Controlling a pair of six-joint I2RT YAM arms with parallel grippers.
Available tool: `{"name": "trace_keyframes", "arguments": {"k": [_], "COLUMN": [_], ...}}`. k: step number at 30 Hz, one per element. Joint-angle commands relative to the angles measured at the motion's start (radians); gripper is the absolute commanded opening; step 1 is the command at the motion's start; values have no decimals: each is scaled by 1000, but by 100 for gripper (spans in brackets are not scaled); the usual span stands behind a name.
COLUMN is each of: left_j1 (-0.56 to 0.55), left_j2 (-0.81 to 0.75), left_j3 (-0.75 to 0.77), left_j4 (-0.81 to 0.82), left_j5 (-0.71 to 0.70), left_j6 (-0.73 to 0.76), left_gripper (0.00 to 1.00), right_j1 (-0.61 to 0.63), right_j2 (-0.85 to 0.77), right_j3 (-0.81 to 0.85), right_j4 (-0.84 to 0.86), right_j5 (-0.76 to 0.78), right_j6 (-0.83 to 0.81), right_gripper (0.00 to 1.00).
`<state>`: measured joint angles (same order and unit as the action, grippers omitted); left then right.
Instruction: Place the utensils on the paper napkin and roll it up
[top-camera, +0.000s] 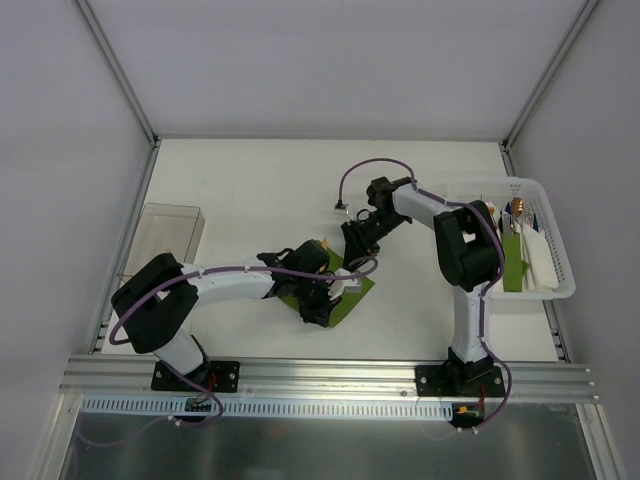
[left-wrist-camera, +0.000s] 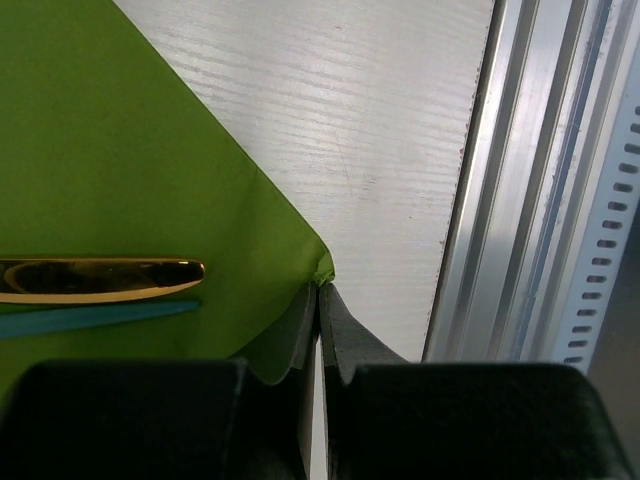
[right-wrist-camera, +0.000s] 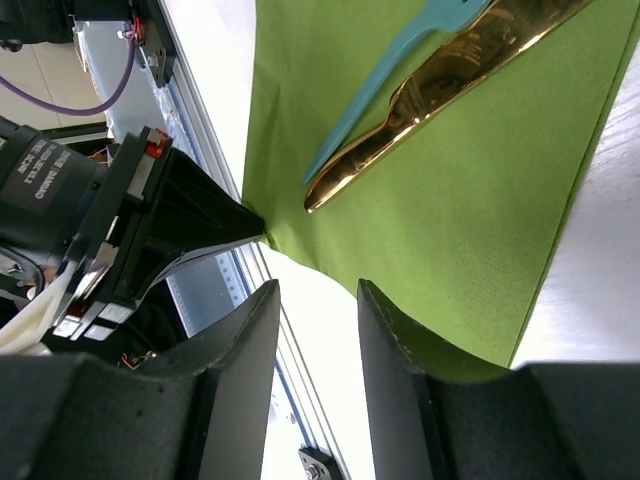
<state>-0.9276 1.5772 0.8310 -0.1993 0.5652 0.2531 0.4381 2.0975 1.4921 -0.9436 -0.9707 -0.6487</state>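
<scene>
Left pincer: the left pincer (left-wrist-camera: 320, 300) was clamped shut on one corner of the paper napkin (left-wrist-camera: 120, 130), with that corner raised a little off the desk (left-wrist-camera: 380, 120).
Right pincer: the right pincer (right-wrist-camera: 318, 300) stood partly open with only bare desk showing in its gap. It was low at another edge of the sheet, where the paper buckled up against one finger. Whether that finger touched the paper could not be told.
Napkin's place: it lay on the desk in front of both arms, between the two pincers, with the pinched corner toward the metal rail (left-wrist-camera: 520, 200).
Utensils' place: a gold utensil (left-wrist-camera: 100, 279) and a slim teal utensil (left-wrist-camera: 95, 318) lay side by side on the green sheet, close together, with one end reaching its far corner.
Basket: the white basket (top-camera: 560, 290) at the right of the desk held more cutlery and paper.
Done, by the look of it: the loading step, as two pieces were on the napkin.
Left to do: the whole roll. The sheet lay mostly flat, with no fold over the cutlery yet.
Stage: judged to be the very start of rolling, with one corner gripped to turn it over.
</scene>
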Motion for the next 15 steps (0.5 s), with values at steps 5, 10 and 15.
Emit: {"name": "trace_keyframes", "arguments": {"k": [5, 10, 15], "left_j1": [68, 121, 151], "left_j2": [35, 32, 32], "left_j3": [40, 46, 66], "left_j4": [11, 12, 12], "left_j5": [13, 19, 36], "left_j6": [-107, -113, -138], "left_gripper": [0, 0, 0], "right_j1": [-1, -2, -1], "right_j2": [-90, -100, -94], "right_j3": [-30, -55, -66], "right_j4": [23, 40, 63], "right_j5": [-2, 7, 20], "right_j6": [26, 41, 64], "right_gripper": [40, 40, 40]}}
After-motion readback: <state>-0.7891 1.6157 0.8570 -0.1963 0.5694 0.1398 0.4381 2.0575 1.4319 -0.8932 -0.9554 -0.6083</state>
